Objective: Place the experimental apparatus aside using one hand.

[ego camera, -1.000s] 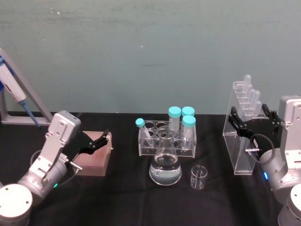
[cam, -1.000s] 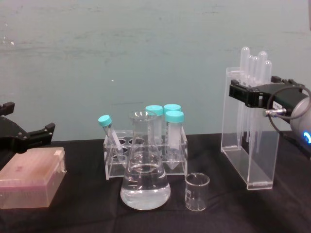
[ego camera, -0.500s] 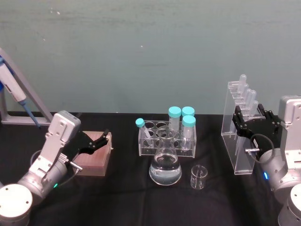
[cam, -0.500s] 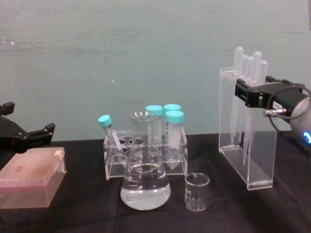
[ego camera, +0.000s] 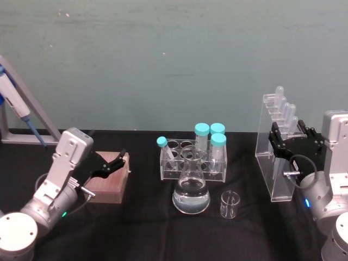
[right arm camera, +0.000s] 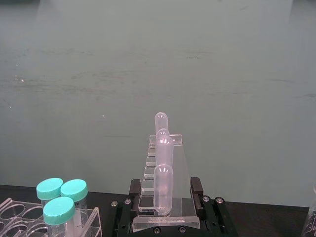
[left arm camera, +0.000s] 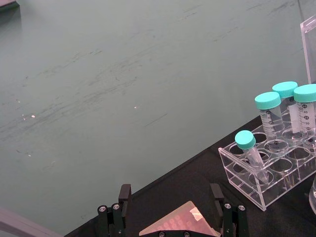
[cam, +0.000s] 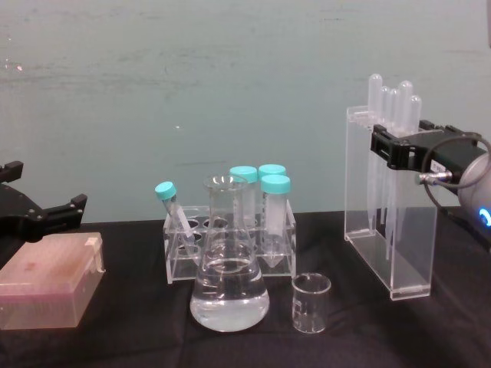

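The tall acrylic stand with its plastic pipettes stands upright on the black table at the right. My right gripper is shut on the stand's top, one finger on each side of it. At the table's middle front is the conical flask, part filled with clear liquid. The small empty beaker stands just right of the flask. My left gripper hangs open at the left, over a pink box, far from the glassware.
A clear rack with several teal-capped tubes stands right behind the flask. The pink box lies at the left. A blue-handled pipette on a frame leans at the far left. Bare black table lies in front of the stand.
The stand was between the open fingers of my right gripper a second ago; they are now shut on it, with its top a little further left. The left arm has not moved.
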`<state>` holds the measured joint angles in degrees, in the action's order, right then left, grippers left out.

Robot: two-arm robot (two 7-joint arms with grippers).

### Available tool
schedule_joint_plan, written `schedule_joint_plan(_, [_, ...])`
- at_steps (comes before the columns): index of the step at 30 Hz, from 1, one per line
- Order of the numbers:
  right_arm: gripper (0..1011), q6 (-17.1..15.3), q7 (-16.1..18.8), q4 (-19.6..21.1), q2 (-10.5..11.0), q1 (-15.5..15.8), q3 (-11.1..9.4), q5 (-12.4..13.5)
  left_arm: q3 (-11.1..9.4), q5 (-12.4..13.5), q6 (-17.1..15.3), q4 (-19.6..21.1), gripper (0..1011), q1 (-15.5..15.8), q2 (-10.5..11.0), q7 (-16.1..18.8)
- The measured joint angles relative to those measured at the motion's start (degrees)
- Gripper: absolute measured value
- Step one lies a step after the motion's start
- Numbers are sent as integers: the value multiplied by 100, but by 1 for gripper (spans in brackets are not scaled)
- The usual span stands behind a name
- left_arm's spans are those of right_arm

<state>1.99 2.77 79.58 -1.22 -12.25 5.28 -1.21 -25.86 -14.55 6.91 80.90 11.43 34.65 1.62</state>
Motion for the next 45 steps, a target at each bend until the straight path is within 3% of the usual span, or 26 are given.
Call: schedule_joint_plan(45, [616,196,-120,-84,-3,-67,-47,-19,0,0,0,0,1000,0,0,0])
